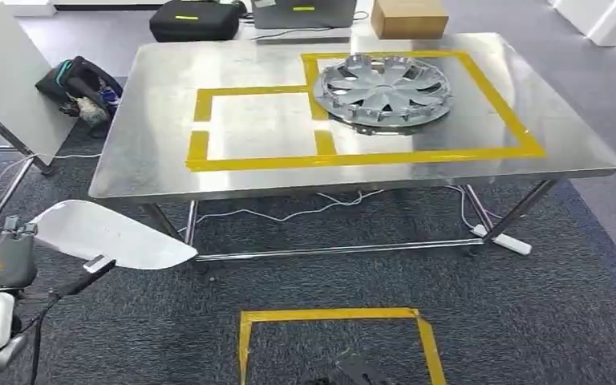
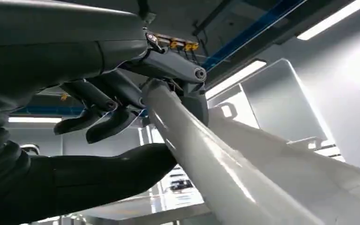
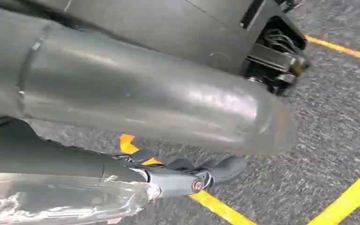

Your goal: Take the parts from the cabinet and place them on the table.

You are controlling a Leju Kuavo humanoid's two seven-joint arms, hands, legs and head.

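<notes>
Steel table (image 1: 160, 152) with yellow tape outlines already carries the silver hubcap (image 1: 383, 88). The long white curved plastic panel (image 1: 108, 233) is off the table, clamped by the left hand (image 1: 0, 255); held at one end, it could sag and clip the table edge. Right hand (image 3: 187, 176) hangs near the floor, its fingers curled in on nothing.

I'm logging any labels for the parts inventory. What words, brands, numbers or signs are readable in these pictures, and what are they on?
No text can be read in any view.
Black bag: a yellow patch, too small and blurred to read.
Cardboard box: no legible print.
Hubcap on the table: no readable brand mark.
White part held by the left hand: no marking seen.
</notes>
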